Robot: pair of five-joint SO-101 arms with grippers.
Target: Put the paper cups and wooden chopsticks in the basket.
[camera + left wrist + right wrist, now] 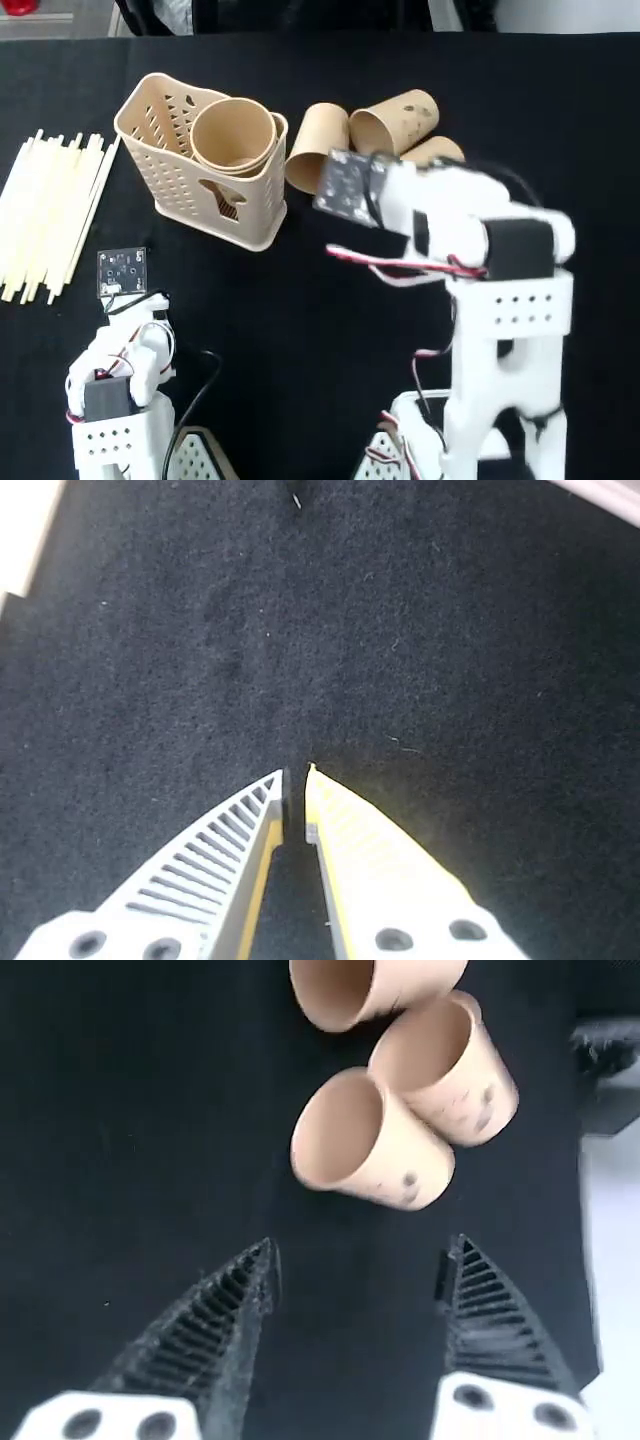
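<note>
Right tool (355, 1265): jaws spread wide, nothing between them. You have it hovering above the counter (300, 340), just short of the loose paper cups. The nearest cup (368, 1150) lies ahead of the gap with its mouth turned to the left. The wide opening suits the job, since a cup on its side needs the full span to get round its wall or over its rim.

Left tool (297, 780): tips closed together, holding nothing, pointed down at bare black cloth. Its arm sits folded back at the near edge of the counter, likely parked to keep clear of your right arm.

Loose paper cups (395, 122): three, all tipped on their sides, bunched and touching one another, just beside the basket on the right arm's side.

Basket (200, 195): upright, with perforated walls, between the loose cups and the chopsticks. Nested cups (232, 135) stand upright inside it at one end, so part of your task looks done.

Wooden chopsticks (50, 215): a flat bundle laid roughly parallel on the counter's left side, near the left arm and well apart from the right. These look best left for your left arm.
</note>
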